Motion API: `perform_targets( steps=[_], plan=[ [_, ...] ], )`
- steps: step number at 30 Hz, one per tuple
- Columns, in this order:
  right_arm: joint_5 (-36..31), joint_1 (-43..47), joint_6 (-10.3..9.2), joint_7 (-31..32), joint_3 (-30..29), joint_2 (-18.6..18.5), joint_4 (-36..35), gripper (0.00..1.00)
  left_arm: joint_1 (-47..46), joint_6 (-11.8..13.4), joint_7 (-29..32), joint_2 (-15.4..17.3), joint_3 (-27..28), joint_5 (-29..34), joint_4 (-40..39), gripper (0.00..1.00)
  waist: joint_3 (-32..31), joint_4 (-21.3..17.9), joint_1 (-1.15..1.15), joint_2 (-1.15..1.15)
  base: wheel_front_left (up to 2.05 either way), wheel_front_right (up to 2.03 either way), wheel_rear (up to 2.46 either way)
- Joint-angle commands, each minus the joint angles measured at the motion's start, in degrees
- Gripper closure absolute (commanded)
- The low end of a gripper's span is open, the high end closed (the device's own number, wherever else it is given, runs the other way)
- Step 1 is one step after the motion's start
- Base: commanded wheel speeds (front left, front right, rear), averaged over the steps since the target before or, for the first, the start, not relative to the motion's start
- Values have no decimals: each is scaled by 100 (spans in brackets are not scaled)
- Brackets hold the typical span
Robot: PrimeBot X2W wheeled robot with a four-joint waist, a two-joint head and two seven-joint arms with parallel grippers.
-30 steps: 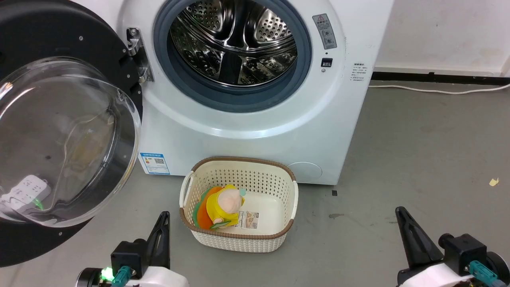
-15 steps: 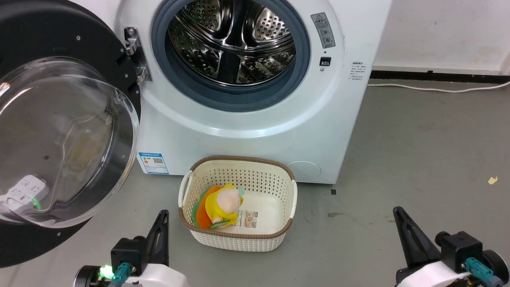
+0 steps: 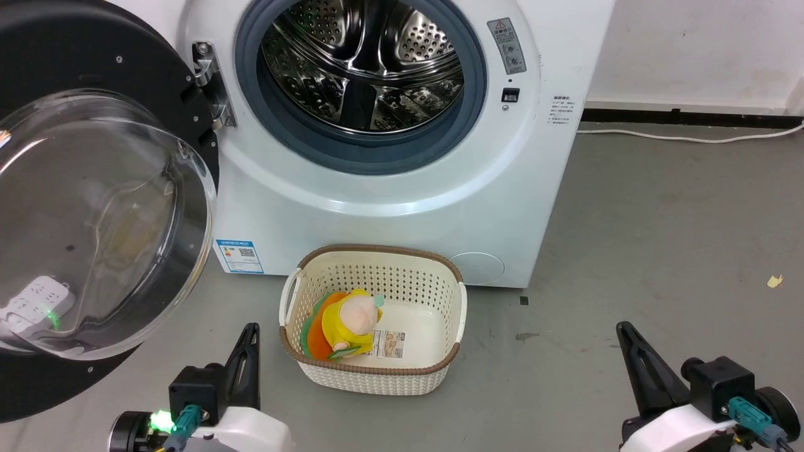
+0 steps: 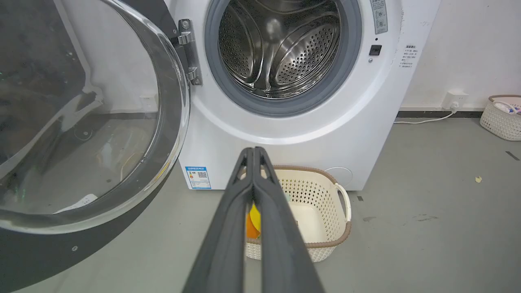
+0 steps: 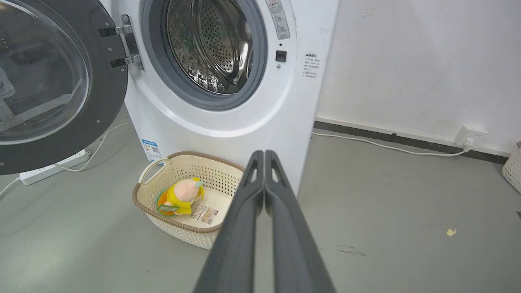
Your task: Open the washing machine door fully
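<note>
Grey floor (image 3: 659, 220); washing machine door (image 3: 63, 50) stands wide at upper left. Lower frame: left pincer (image 3: 252, 328) and right pincer (image 3: 622, 326) pressed together, empty. Opening looks done; at most a final outward nudge.

The washing machine (image 3: 402, 188) sits upper centre of the head view. The washing machine door (image 3: 94, 213) stands out at the left, on a hinge (image 3: 210, 81) left of the drum mouth (image 3: 361, 69). A basket (image 3: 377, 380) rests on the floor (image 3: 659, 238) just before the machine, with a plush toy (image 3: 352, 320) in its left half. The left gripper (image 3: 251, 333) is at lower left, the right gripper (image 3: 623, 329) at lower right.
</note>
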Motion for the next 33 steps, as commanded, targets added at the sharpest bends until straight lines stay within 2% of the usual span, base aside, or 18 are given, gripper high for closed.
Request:
perform_targets(
  steps=[1, 33],
  plan=[
    [-39, -79, 4, 22, 14, 24, -46, 100, -58, -15, 32, 1, 15, 46, -36, 100, 1, -1, 0, 0, 0, 0, 0],
    [-146, -182, 5, 338, 69, 30, -103, 100, -119, -34, 347, -17, 169, 210, -197, 100, 36, -51, 0, 0, 0, 0, 0]
  ],
)
